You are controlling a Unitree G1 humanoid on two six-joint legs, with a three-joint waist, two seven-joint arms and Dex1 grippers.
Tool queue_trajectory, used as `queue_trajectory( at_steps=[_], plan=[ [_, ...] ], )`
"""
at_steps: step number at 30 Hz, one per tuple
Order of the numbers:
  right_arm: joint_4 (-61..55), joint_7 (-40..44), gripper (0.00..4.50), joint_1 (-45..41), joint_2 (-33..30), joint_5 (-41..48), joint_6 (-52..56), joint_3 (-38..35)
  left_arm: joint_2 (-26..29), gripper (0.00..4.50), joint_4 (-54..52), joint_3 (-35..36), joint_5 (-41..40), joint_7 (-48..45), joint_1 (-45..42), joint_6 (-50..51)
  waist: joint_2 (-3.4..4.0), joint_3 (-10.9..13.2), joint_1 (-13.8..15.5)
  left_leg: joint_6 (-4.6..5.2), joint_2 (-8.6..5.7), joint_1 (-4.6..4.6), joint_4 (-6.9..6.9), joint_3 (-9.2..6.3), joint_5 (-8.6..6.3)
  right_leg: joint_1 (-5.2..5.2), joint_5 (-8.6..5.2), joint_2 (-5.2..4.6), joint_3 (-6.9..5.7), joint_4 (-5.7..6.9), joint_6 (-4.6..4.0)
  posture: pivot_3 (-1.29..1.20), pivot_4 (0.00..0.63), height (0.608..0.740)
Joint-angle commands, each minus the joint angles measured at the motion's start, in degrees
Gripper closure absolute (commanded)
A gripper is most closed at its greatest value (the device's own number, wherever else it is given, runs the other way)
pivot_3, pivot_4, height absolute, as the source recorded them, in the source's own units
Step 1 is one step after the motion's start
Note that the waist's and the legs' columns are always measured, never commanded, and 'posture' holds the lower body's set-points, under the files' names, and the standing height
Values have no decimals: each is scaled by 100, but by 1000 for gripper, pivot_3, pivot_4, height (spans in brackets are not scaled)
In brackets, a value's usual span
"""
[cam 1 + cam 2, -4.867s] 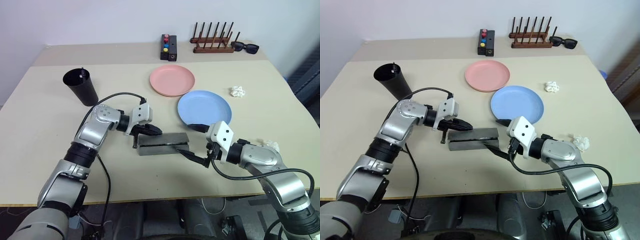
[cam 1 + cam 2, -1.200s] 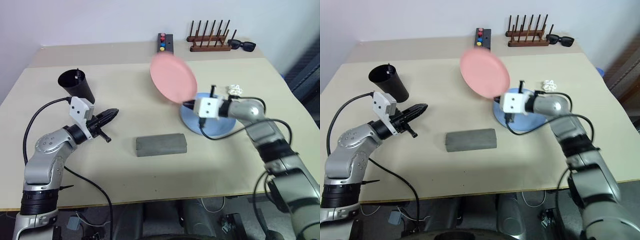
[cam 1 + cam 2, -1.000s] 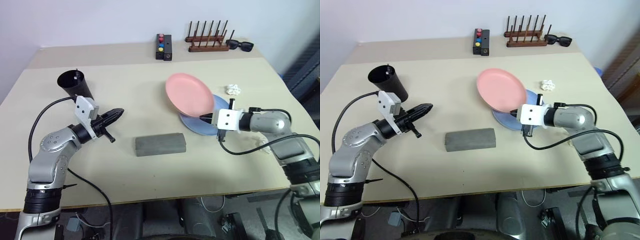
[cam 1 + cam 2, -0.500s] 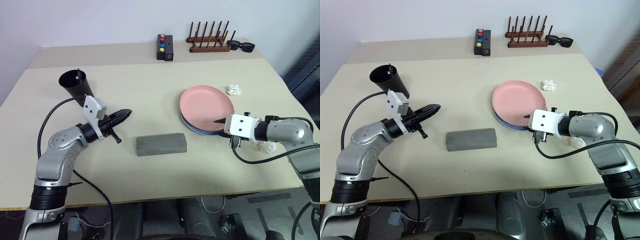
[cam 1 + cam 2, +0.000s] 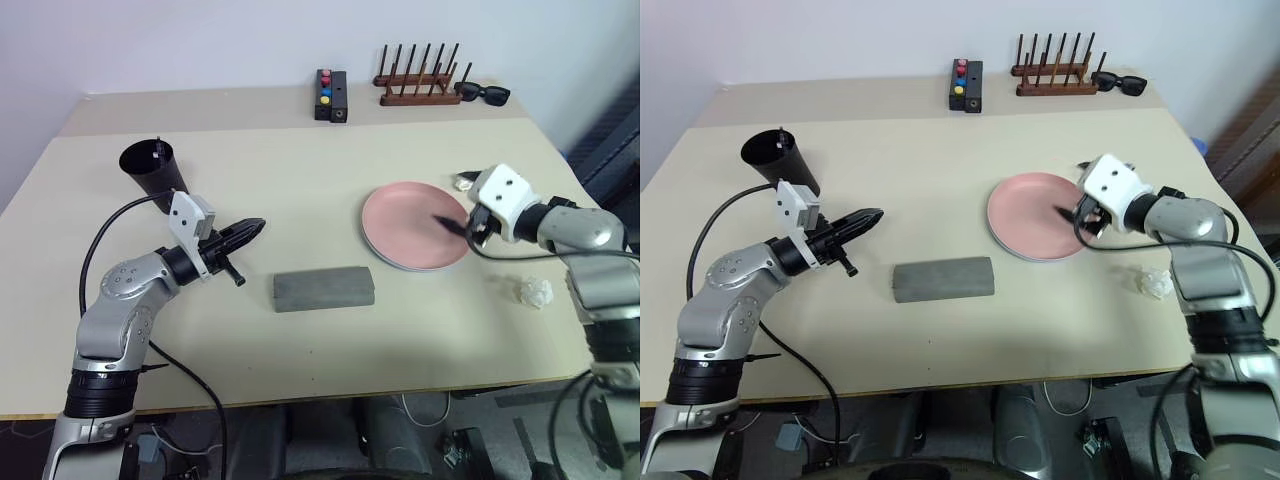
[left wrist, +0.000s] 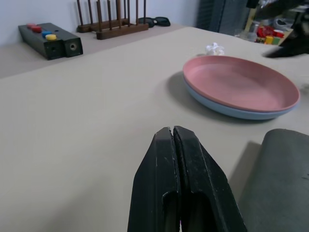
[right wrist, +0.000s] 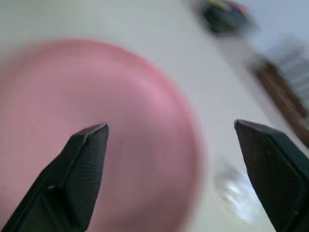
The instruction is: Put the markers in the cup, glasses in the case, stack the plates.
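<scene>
Nearest the front edge of the tabletop [image 5: 300,350], the grey case [image 5: 324,289] lies shut. Just behind it on the left, the left gripper [image 5: 254,228] is held level, fingers pressed together on nothing. Toward the right edge, the pink plate [image 5: 415,226] is stacked on the blue plate [image 6: 227,109], and the right gripper [image 5: 452,224] is spread wide above it, apparently so that the plate is released. The cup [image 5: 155,176] stands upright near the far left corner.

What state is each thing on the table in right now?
pink plate: stacked on the blue plate
blue plate: under the pink one, rim showing
case: lid shut
cup: upright, a marker tip poking out
left gripper: shut, empty
right gripper: open, above the pink plate
</scene>
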Motion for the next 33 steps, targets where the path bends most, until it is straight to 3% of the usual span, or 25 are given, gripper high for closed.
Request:
queue_trajectory(
  at_steps=[1,5,9,20,23,29,33],
  plan=[
    [1659,-1166,275,-883,505,-235,-88,-161,13,4500,-274,33,-119,10,-24,-13,-1,0,-5,0,1,1,-3,-1,0,1,0,1,0,-3,0,0,150,739],
    [3804,-2180,275,-1988,918,-388,-535,-211,-6,4500,-398,52,-155,49,14,32,3,2,-47,0,0,-1,-7,0,0,-2,1,0,1,-4,0,0,150,739],
    [5125,-2559,275,-2690,1119,-235,-868,-349,-27,4500,-547,85,-197,103,93,82,4,3,-56,0,0,-1,-19,-1,0,-4,6,1,0,-10,10,0,150,739],
    [6228,-2720,275,-3215,1405,16,-786,-790,-14,4500,-837,182,-326,295,351,154,6,3,-66,1,0,-1,-17,-1,0,-3,11,3,1,-9,20,0,150,739],
    [6266,-2754,1139,-3253,1403,-15,-790,-813,9,4500,-947,205,-454,286,391,244,7,3,-72,0,0,0,-18,-1,0,-3,11,3,1,-9,20,0,150,739],
    [6260,-2706,4247,-3271,1417,-21,-810,-854,61,4500,-975,173,-500,296,437,282,7,3,-70,1,0,0,-18,-1,0,-3,11,3,1,-9,19,0,150,739],
    [6237,-2704,4426,-3251,1411,-7,-859,-882,66,4500,-949,144,-500,290,419,283,7,3,-70,0,0,0,-17,-1,0,-3,11,3,1,-9,19,0,150,739]
  ],
)
